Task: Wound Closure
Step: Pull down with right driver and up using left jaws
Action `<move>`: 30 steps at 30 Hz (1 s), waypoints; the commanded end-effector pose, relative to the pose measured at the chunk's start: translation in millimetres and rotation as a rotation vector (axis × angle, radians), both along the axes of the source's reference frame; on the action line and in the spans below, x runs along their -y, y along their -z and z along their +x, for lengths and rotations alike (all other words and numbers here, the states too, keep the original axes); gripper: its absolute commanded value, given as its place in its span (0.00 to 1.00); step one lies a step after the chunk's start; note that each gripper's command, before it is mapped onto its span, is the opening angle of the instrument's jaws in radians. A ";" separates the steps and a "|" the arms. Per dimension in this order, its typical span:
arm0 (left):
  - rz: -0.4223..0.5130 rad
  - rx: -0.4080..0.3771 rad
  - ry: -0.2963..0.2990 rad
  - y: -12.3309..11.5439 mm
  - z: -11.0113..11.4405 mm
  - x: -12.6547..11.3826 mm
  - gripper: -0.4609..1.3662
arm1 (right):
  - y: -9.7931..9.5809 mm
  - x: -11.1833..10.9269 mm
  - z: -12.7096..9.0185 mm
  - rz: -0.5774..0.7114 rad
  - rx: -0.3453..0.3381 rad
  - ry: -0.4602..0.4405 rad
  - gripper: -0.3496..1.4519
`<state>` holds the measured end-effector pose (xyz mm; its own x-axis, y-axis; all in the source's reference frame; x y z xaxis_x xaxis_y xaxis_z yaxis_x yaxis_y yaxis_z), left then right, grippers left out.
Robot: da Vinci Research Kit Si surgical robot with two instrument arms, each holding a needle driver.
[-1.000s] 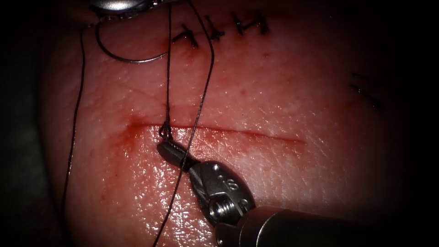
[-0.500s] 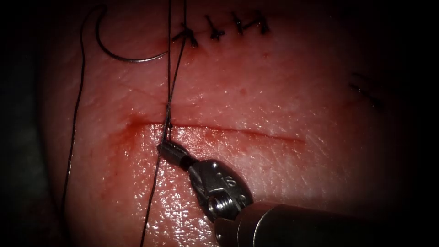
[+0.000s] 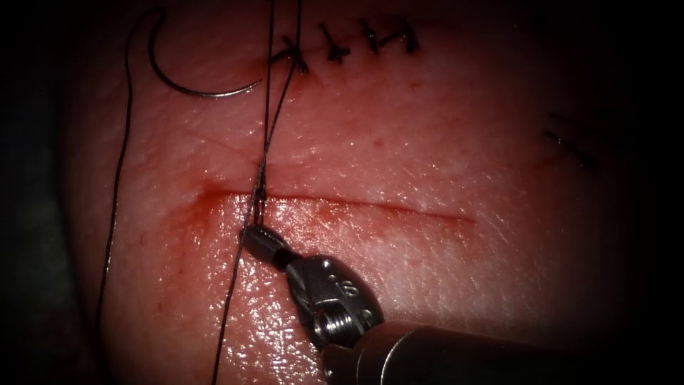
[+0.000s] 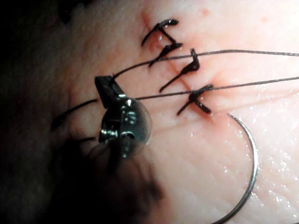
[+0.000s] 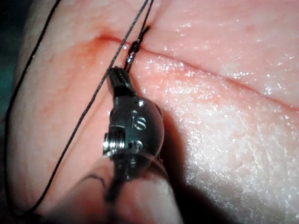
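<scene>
Since earlier, both thread (image 3: 265,135) strands have converged; right gripper (image 3: 254,233) and left gripper (image 4: 105,84) each clamp thread; needle (image 3: 187,82) lies free on tissue (image 3: 442,142).

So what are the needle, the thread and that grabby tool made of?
Needle: looks like thin polished metal, with a bright glint along its curve. Thread: dark and faintly twisted, probably braided fibre. Right tool: dark grey metal, likely steel, with a screw and stamped letters.

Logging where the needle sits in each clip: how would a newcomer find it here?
Start at the row of dark stitches along the tissue's far edge. Just left lies the needle, free on the surface, held by neither tool. Unlike the straight threads, it is a smooth bright arc.
</scene>
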<state>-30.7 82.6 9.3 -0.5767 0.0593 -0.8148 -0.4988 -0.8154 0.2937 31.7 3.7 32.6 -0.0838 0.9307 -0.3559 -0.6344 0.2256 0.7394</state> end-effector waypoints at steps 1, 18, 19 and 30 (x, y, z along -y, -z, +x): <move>-0.003 -0.005 -0.001 0.2 0.0 -0.1 0.06 | -0.1 0.1 0.0 -0.001 0.004 -0.001 0.00; -0.013 -0.024 0.015 0.4 -0.1 -0.2 0.06 | 1.0 1.3 1.3 -0.004 -0.002 0.006 0.00; -0.013 -0.024 0.015 0.4 -0.1 -0.2 0.06 | 1.0 1.3 1.3 -0.004 -0.002 0.006 0.00; -0.014 -0.021 0.014 0.4 0.1 -0.1 0.06 | 0.8 1.2 1.3 -0.005 -0.006 0.006 0.00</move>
<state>-30.5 82.8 8.9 -0.5935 0.0559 -0.8029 -0.5037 -0.8039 0.3163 33.0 2.5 31.7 -0.0796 0.9294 -0.3604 -0.6263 0.2346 0.7434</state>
